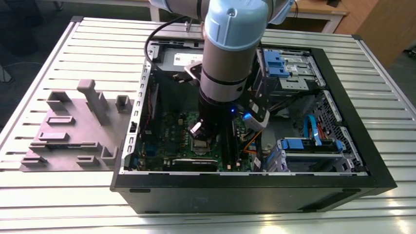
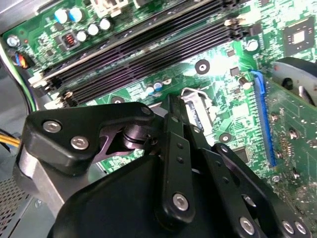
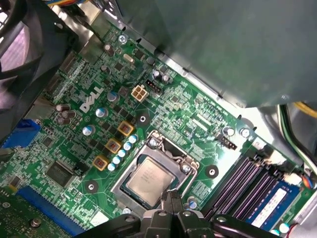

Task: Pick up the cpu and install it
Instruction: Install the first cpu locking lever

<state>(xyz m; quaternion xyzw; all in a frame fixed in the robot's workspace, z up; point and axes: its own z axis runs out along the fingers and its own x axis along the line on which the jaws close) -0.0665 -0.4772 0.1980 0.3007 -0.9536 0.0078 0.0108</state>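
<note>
- First wrist view: the pincer has its two black fingertips drawn together at the edge of the cpu, with nothing clamped between them.
- The cpu, a pale silver-grey square, lies flat inside the metal-framed socket of the green board, just beyond the fingertips; whether the tips touch its edge cannot be told.
- Second wrist view: the pincer shows from behind, its black linkage and a narrow finger reaching down toward the socket frame on the board.
- To one side of the pincer in this view run the long dark memory slots; to the other side runs a blue expansion slot.
- In the first wrist view the memory slots lie beside the socket, and a row of small yellow square components sits on the socket's far side.
- Exterior view: the arm stands upright inside the open computer case, with the pincer low over the board.
- Outside the case, toward the exterior view's left, a grey moulded fixture tray rests on the slatted metal table, well apart from the pincer.
- Blue drive brackets sit in the case toward the exterior view's right.
</note>
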